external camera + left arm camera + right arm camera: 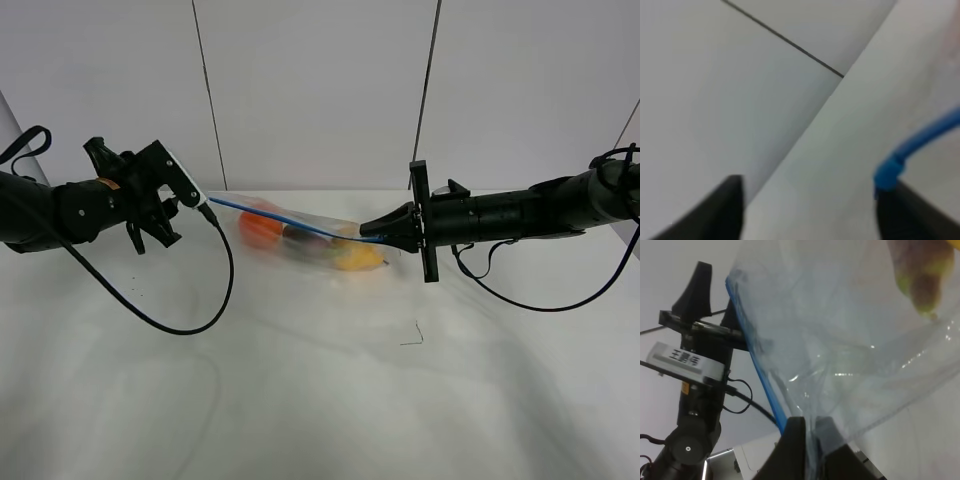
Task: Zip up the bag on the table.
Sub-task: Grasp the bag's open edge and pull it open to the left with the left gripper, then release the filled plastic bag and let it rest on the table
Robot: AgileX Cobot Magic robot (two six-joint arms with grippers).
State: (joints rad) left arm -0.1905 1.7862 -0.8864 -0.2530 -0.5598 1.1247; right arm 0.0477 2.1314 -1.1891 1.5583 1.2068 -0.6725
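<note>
Bag (pixel 300 238) | zipper edge (pixel 290 222) pinched in right claw (pixel 384 233) | far end beside left claw (pixel 812 187), spread wide

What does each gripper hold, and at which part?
The right gripper pinches the bag at its blue zipper edge. The left gripper is open, holding nothing.

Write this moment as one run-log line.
left gripper open by blue zipper end | right gripper shut on bag | bag on table
</note>
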